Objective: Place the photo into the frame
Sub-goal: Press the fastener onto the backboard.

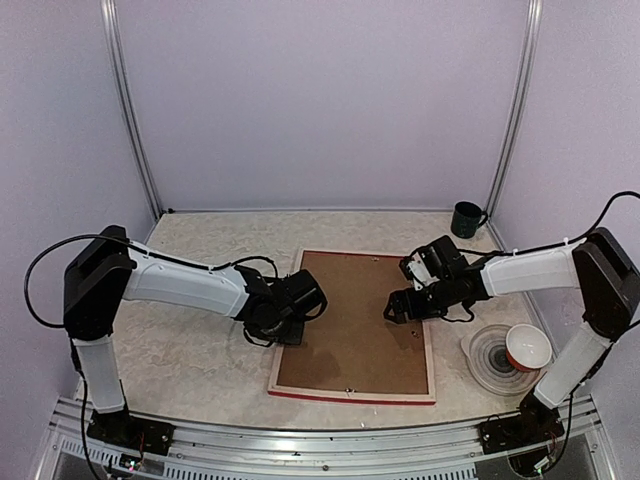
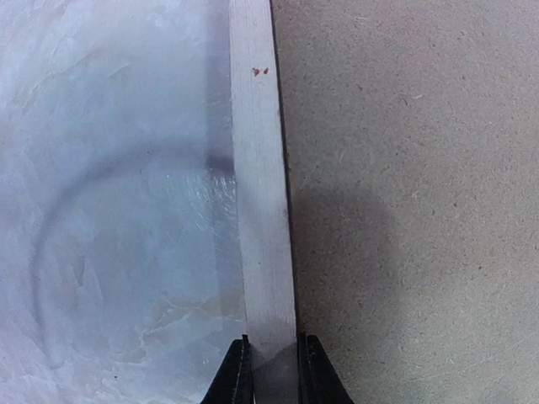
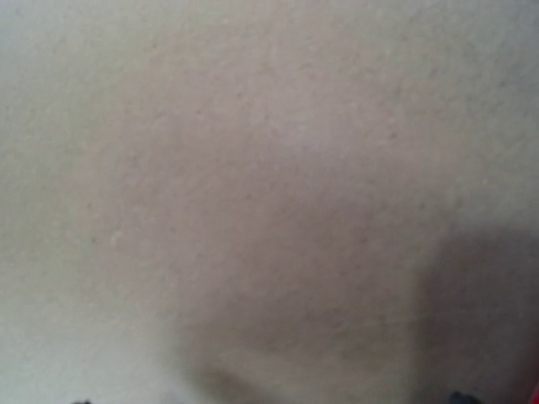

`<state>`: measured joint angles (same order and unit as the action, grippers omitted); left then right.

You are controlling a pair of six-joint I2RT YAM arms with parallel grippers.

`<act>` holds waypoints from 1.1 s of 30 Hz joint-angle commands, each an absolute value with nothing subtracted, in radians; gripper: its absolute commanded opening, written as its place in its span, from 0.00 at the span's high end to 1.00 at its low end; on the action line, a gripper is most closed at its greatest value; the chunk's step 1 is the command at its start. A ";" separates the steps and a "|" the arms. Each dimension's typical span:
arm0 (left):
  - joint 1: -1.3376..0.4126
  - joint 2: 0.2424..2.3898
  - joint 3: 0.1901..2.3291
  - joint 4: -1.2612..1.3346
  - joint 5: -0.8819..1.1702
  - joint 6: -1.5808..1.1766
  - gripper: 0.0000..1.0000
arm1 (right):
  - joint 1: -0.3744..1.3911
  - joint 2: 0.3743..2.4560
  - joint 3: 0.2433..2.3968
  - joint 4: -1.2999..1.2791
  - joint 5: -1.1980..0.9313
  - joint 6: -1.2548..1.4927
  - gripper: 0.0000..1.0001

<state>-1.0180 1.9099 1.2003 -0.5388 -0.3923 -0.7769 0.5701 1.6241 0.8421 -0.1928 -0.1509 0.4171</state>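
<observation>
- The right wrist view is badly blurred: only brown board fills it, with 2 dark fingertip stubs cut off at the bottom corners.
- The frame (image 1: 350, 394) lies face down, so its front is hidden, and the backing board (image 1: 355, 330) covers whatever sits under it.
- The left wrist view shows only 1 rail of the frame; the rest is cut off.
- A dark green mug (image 1: 467, 218) stands at the far right of the table (image 1: 190, 350). A stack of clear bowls (image 1: 492, 365) with a red-and-white cup (image 1: 528, 347) on it sits near the frame's right side.
- The left gripper (image 2: 274, 379) is narrow, its 2 fingers pinching the frame's left rail.
- The right gripper (image 1: 398, 305) hangs low over the board's right half, fingers spread wide, holding nothing.
- The frame lies mid-table between both arms, showing a brown back with a pale wood rim and a red near edge.
</observation>
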 commanded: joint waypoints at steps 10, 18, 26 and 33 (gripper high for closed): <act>-1.002 1.766 1.203 -0.607 -0.494 -0.668 0.63 | 0.545 1.573 0.848 -0.209 -0.157 0.449 0.07; -0.978 1.760 1.127 -0.528 -0.367 -0.683 0.55 | 0.543 1.541 0.849 -0.222 -0.146 0.452 0.06; -0.985 1.812 1.119 -0.452 -0.294 -0.696 0.46 | 0.543 1.535 0.837 -0.220 -0.148 0.458 0.06; -0.987 1.876 1.134 -0.460 -0.275 -0.699 0.48 | 0.543 1.524 0.828 -0.223 -0.139 0.457 0.06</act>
<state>-0.9787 1.8427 1.1248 -0.4744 -0.2958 -0.6914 0.5537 1.5570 0.8402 -0.2134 -0.1520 0.4503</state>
